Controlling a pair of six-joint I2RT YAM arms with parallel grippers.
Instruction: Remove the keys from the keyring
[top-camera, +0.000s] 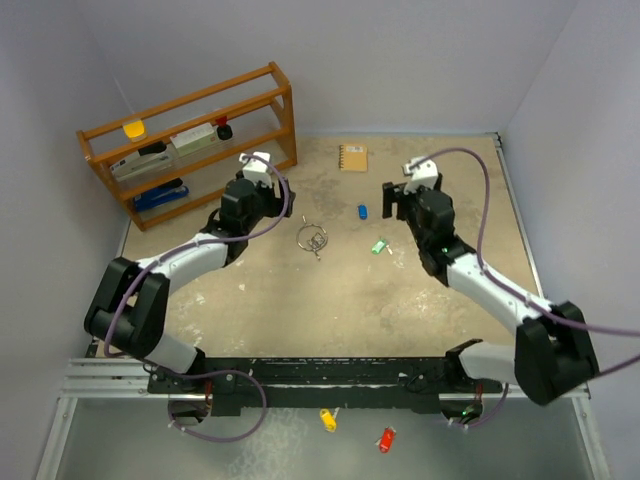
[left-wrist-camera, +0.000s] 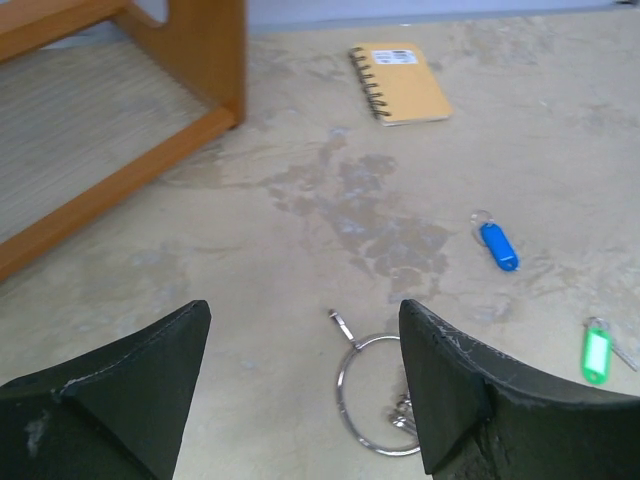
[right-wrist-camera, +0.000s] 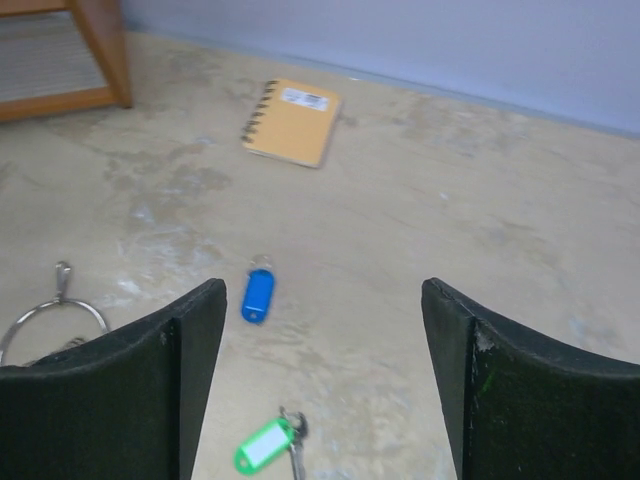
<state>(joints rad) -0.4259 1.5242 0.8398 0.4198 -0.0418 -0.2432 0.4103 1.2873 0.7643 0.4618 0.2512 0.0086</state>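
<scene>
The silver keyring (top-camera: 312, 238) lies on the table's middle with small metal bits on it; it shows in the left wrist view (left-wrist-camera: 372, 407) and at the left edge of the right wrist view (right-wrist-camera: 52, 312). The blue-tagged key (top-camera: 363, 211) (left-wrist-camera: 497, 245) (right-wrist-camera: 257, 294) and the green-tagged key (top-camera: 379, 246) (left-wrist-camera: 597, 352) (right-wrist-camera: 266, 446) lie loose on the table, apart from the ring. My left gripper (top-camera: 262, 168) (left-wrist-camera: 305, 385) is open and empty, above and left of the ring. My right gripper (top-camera: 398, 195) (right-wrist-camera: 320, 370) is open and empty over the two keys.
A wooden shelf rack (top-camera: 190, 140) with stationery stands at the back left. An orange spiral notebook (top-camera: 352, 157) lies at the back. A yellow tag (top-camera: 327, 419) and a red tag (top-camera: 386, 439) lie off the table near the arm bases.
</scene>
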